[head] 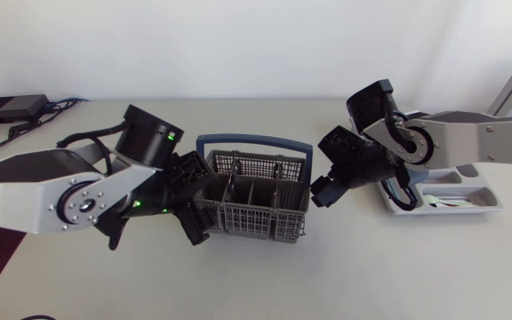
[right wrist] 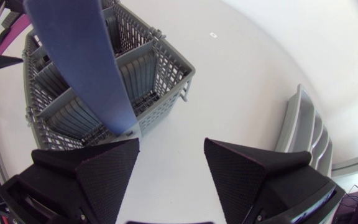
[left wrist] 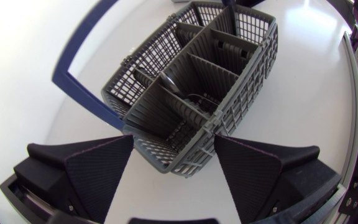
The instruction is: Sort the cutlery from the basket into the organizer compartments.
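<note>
1. Cutlery basket (head: 256, 191): a grey plastic mesh basket with a blue handle (right wrist: 79, 62). It stands in the middle of the white table (head: 372, 267), between the two grippers. Upright dividers split its inside into several compartments.
2. A piece of metal cutlery (left wrist: 163, 82) lies slanted in one of the middle compartments. Its kind is hard to tell from here.
3. The left gripper (left wrist: 174, 142) is at the basket's left end. Its jaws are spread wide, and one corner of the basket sits in the gap between the two fingers. Neither finger visibly touches the mesh, and the gripper holds nothing.
4. The right gripper (right wrist: 169, 165) is at the basket's right end, over bare table just beside the basket's wall. Its jaws are also wide apart, with nothing between them.
5. The organizer (head: 474, 191), a pale grey tray with long compartments side by side, sits on the right of the table, well apart from the basket. The right arm partly covers it. Something small lies in one compartment, too small to name.
6. A black box (head: 12, 108) with cables sits at the table's far left corner.
</note>
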